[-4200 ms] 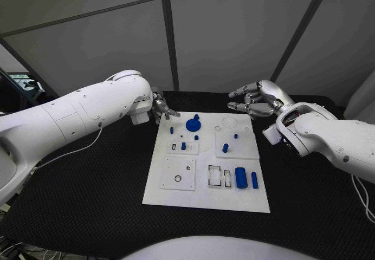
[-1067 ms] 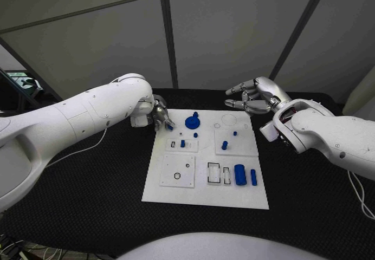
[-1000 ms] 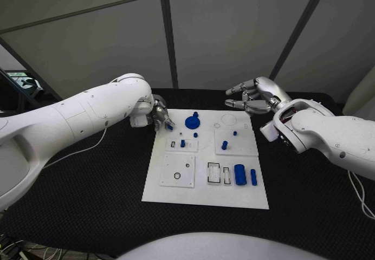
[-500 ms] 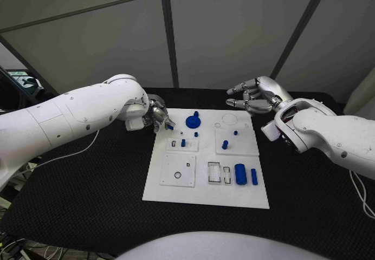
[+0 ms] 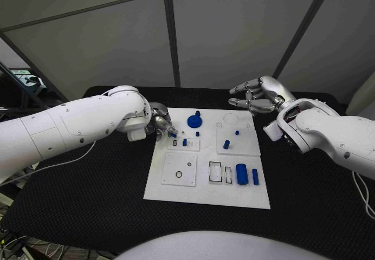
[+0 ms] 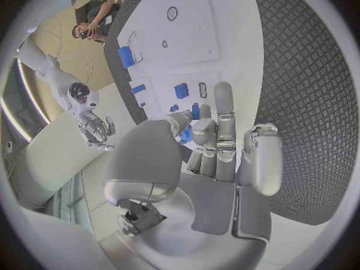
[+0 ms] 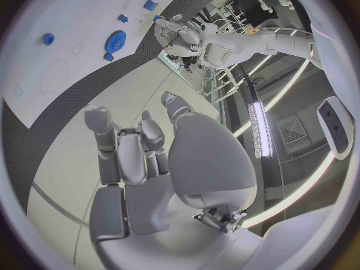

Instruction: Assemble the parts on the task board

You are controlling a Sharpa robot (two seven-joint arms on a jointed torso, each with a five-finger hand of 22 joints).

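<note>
Pinching small blue part between fingertips, left hand is held over task board far-left corner, likely for insertion. Right hand is kept clear beyond far edge, fingers half-curled, nothing held.

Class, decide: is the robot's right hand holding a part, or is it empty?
Empty. The right hand hovers beyond the task board's far edge, fingers apart, nothing between them; the right wrist view agrees.

Even, cool light from overhead; soft shadows on the table (wrist views bend strongly at their rims).
</note>
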